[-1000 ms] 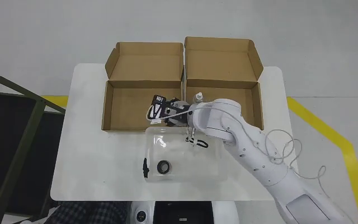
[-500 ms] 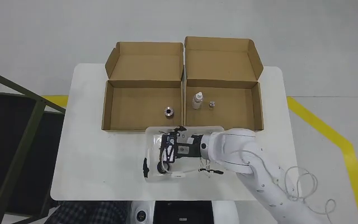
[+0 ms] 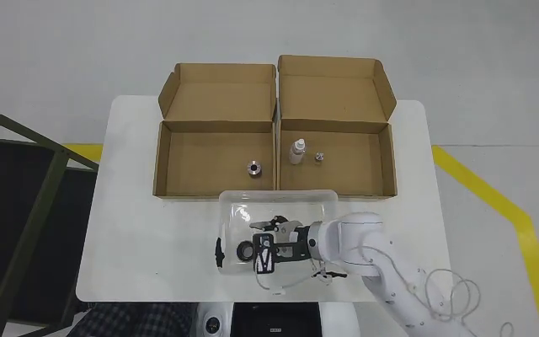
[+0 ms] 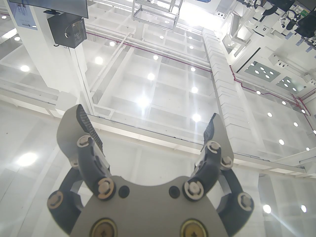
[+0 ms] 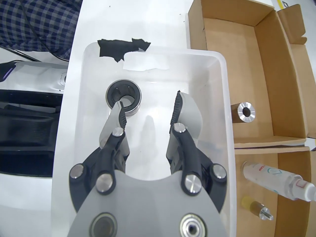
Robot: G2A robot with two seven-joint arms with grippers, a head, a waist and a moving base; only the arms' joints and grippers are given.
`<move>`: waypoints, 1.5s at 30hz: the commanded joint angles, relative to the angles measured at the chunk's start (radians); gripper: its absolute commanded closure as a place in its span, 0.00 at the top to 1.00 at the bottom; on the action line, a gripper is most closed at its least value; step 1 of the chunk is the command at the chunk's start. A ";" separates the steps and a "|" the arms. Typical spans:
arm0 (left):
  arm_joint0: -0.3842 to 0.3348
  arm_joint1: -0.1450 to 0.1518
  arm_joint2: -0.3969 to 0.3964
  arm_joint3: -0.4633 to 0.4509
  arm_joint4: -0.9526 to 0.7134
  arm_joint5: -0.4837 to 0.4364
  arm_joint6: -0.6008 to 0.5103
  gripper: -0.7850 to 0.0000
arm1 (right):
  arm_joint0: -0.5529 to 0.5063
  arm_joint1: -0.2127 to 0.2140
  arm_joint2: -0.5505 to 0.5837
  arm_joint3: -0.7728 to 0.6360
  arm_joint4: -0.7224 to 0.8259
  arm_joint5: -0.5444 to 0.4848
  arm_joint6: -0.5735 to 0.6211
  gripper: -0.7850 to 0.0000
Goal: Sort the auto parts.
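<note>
The black ring-shaped bearing with a metal rim (image 5: 123, 99) is lying flat on the floor of the white translucent plastic bin (image 5: 226, 87), right at the tip of one finger of the right gripper (image 5: 149, 103). That tip is sitting over the bearing's bore, though I cannot tell whether it is touching. The other finger is standing well apart, near the bin wall, so the jaws are partly open and holding nothing.

Beyond that wall, the open brown cardboard box (image 5: 234, 62) is holding a silver metal cylinder (image 5: 244, 112). The neighbouring cardboard box (image 5: 291, 159) is holding a white plastic bottle (image 5: 276, 181) and a small metal fitting (image 5: 261, 213).

The left gripper (image 4: 147, 115) is pointing up at the ceiling, jaws spread, carrying nothing.

The robot seems to be setting up a pick of the bearing. The next move probably calls for lowering, then pinching the ring's wall or recentring to straddle it.
</note>
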 commanded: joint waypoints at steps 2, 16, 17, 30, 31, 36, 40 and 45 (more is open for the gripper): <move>0.000 0.000 0.000 0.000 0.000 0.000 0.000 1.00 | -0.006 0.005 -0.007 0.006 -0.012 -0.014 -0.004 0.46; 0.000 0.000 0.000 0.000 0.000 0.000 0.000 1.00 | 0.033 0.003 -0.085 0.086 -0.037 -0.007 -0.032 0.53; 0.000 0.000 0.000 0.000 0.000 0.000 0.000 1.00 | 0.039 0.002 -0.093 0.093 -0.038 -0.005 -0.034 0.54; 0.000 0.000 0.000 0.000 0.000 0.000 0.000 1.00 | 0.130 -0.026 -0.204 0.220 -0.028 0.028 -0.058 0.56; 0.000 0.000 0.000 0.000 0.000 0.000 0.000 1.00 | 0.136 -0.028 -0.211 0.228 -0.026 0.028 -0.059 0.56; 0.000 0.000 0.000 0.000 0.000 0.000 0.000 1.00 | 0.169 -0.038 -0.241 0.258 -0.016 0.034 -0.062 0.60; 0.000 0.000 0.000 0.000 0.000 0.000 0.000 1.00 | 0.189 -0.045 -0.258 0.273 -0.006 0.038 -0.067 0.49; 0.000 0.000 0.000 0.000 0.000 0.000 0.000 1.00 | 0.205 -0.050 -0.271 0.284 0.008 0.028 -0.081 0.09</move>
